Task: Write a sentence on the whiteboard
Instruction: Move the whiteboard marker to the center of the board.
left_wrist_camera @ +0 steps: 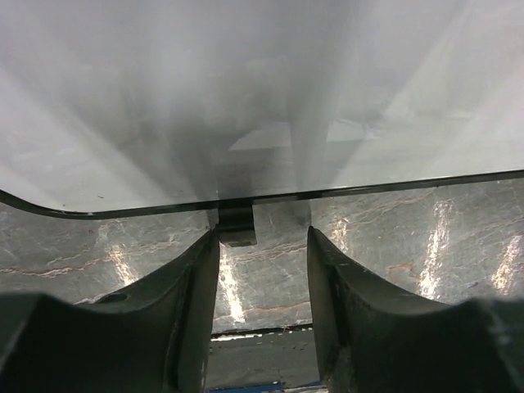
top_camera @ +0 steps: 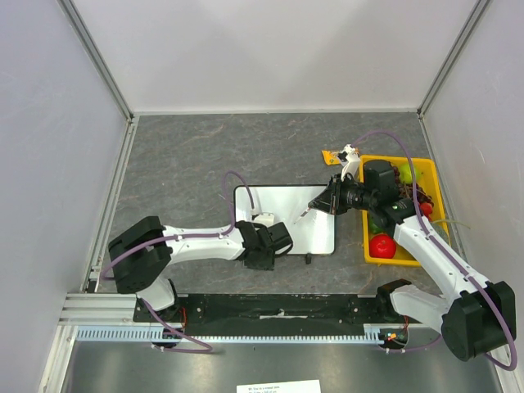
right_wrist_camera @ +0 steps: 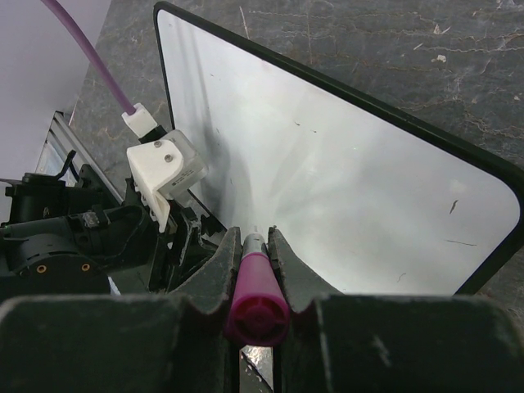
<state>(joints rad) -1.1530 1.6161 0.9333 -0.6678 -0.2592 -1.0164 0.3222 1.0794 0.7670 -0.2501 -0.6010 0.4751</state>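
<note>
The whiteboard [top_camera: 282,214] lies flat mid-table [top_camera: 180,164]. The right gripper [right_wrist_camera: 255,244] is clamped on a pink marker [right_wrist_camera: 255,304], tip over the board's right half. The left gripper [left_wrist_camera: 263,233] is released, fingers [left_wrist_camera: 196,278] apart at the board's near edge, by its black foot [left_wrist_camera: 237,225].

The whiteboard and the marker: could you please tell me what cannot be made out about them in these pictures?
- Tip of the marker: right wrist view, hidden behind the marker's own body between the right gripper's jaws; top view, too small to tell whether it touches the whiteboard.
- Surface of the whiteboard: left wrist view, blurred by glare, cut off by the picture's edges.
- Its near left edge: top view, covered by the left gripper.
</note>
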